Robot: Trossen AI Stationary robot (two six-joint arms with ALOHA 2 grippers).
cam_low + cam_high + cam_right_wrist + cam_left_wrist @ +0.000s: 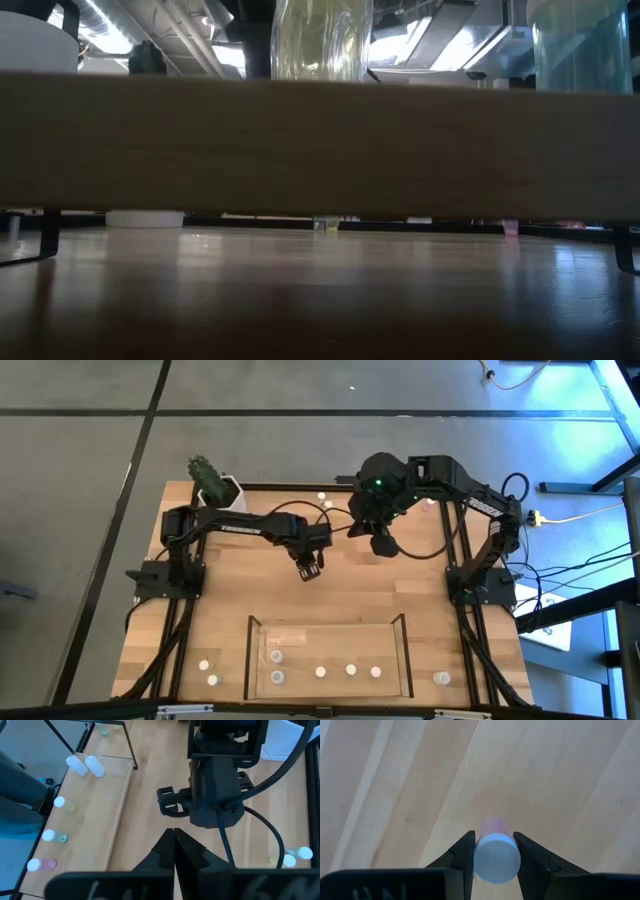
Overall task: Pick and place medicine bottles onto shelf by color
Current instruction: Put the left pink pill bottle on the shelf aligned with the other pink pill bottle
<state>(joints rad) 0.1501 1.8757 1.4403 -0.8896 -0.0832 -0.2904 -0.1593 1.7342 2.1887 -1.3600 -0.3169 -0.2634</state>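
High view — left gripper (310, 569) hovered mid-desk, shelf (405, 650) stood at the near edge | left wrist view — fingers (461, 857) pinched a pinkish medicine bottle (495, 857) by its white cap | right wrist view — right gripper (173, 842) pressed together, holding nothing, above the desk.

Pink medicine bottle (495, 851) with white ribbed cap, pale wood table (560, 775).
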